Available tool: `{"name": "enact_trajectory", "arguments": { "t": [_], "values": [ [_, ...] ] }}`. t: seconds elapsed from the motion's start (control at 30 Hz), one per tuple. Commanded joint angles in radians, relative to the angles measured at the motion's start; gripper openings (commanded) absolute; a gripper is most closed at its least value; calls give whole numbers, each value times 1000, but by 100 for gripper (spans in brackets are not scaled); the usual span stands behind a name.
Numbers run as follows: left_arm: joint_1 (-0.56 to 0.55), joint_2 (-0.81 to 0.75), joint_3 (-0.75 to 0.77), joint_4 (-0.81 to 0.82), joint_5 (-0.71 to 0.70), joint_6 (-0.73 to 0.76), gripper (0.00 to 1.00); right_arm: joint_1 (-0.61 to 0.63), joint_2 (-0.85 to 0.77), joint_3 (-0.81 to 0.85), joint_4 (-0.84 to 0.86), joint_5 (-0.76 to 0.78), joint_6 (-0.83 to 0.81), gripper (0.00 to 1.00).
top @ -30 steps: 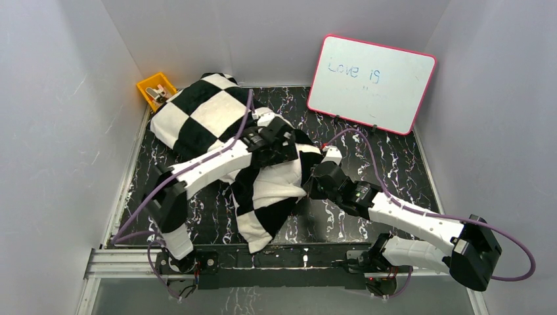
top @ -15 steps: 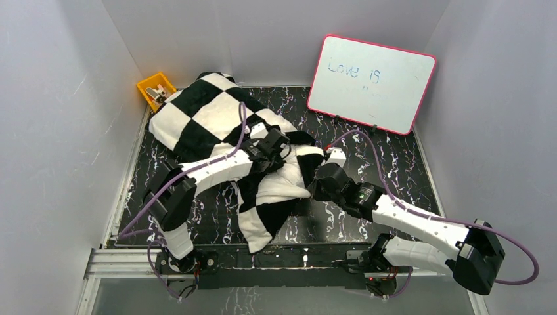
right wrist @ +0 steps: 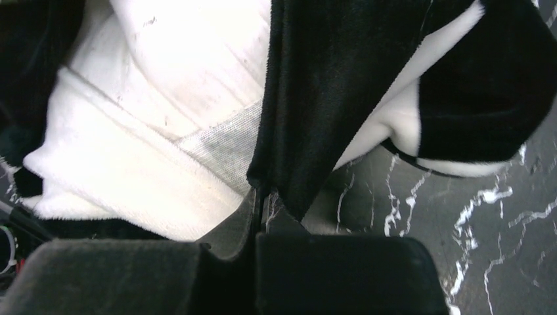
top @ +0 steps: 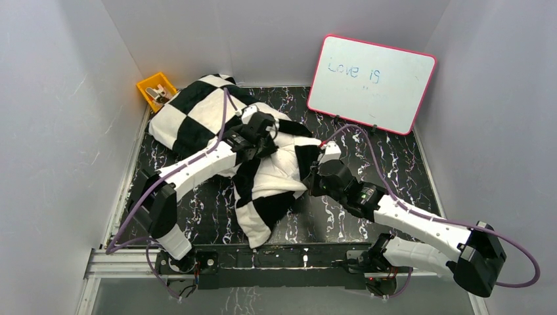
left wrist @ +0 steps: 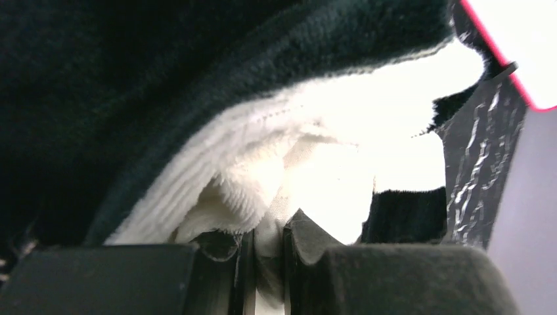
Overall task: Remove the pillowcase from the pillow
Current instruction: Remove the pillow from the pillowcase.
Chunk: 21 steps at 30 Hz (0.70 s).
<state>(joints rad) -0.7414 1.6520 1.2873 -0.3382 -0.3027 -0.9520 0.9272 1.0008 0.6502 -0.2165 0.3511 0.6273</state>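
Marbled tabletop [top: 387,164], pillowcase [top: 197,115] diagonal, far-left to near

A black tabletop [top: 407,164] veined with white, like marble, fills the floor of a plain booth. Pale grey panels enclose it: a left wall [top: 59,144], a back wall [top: 263,39] and a right wall [top: 499,131]. A pink-framed whiteboard [top: 371,82] leans at the far right, tilted, with "Love is" handwritten on it (fainter marks below are too small to read). A small yellow bin [top: 152,85] sits in the far left corner. An aluminium rail [top: 118,262] runs along the near edge. The light is even and diffuse, with soft shadows.
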Motion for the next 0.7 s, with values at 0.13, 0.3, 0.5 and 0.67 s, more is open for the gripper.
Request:
{"name": "enact_trajectory", "arguments": {
  "t": [0.13, 0.3, 0.5, 0.67],
  "values": [
    [148, -71, 126, 185, -218, 60, 0, -10, 105, 53, 39, -302, -237, 0],
    [148, -49, 200, 284, -262, 51, 0, -9, 219, 143, 87, -427, -273, 1],
    [146, 2, 288, 319, -256, 25, 0, 44, 303, 231, 154, -490, -259, 15],
    [133, 49, 341, 330, -272, 74, 0, 110, 295, 270, 166, -417, -270, 52]
  ]
}}
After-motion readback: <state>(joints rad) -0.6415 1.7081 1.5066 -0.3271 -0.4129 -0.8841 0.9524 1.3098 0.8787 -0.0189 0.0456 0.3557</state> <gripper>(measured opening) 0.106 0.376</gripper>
